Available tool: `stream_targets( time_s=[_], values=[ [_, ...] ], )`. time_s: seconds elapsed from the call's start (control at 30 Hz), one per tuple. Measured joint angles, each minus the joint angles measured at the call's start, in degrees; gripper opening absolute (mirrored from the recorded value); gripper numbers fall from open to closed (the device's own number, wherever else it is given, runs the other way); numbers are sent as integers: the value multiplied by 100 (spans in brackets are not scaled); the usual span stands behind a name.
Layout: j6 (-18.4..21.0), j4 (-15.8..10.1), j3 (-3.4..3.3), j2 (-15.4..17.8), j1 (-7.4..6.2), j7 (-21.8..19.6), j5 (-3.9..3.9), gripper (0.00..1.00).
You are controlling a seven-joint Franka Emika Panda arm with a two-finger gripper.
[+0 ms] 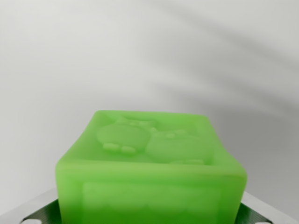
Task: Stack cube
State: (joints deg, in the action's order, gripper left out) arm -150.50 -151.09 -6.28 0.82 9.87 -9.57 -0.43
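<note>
A green cube point(149, 163) fills the lower middle of the wrist view, very close to the camera. Its top face carries raised animal figures and its near face has a recessed panel. My gripper point(149, 212) is shut on it. One ribbed fingertip point(44, 212) presses the cube's side at the wrist view's left. The other fingertip point(254, 211) presses the side at the wrist view's right. No second cube shows in this view.
Behind the cube lies a plain white surface point(93, 56), blurred, with soft grey shadow streaks point(233, 84) across the upper right.
</note>
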Motion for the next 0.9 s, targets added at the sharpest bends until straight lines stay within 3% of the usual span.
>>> stream_targets(
  time_s=[0.9],
  values=[
    [65, 310, 305, -251, -355, -617, 34, 0]
  ],
)
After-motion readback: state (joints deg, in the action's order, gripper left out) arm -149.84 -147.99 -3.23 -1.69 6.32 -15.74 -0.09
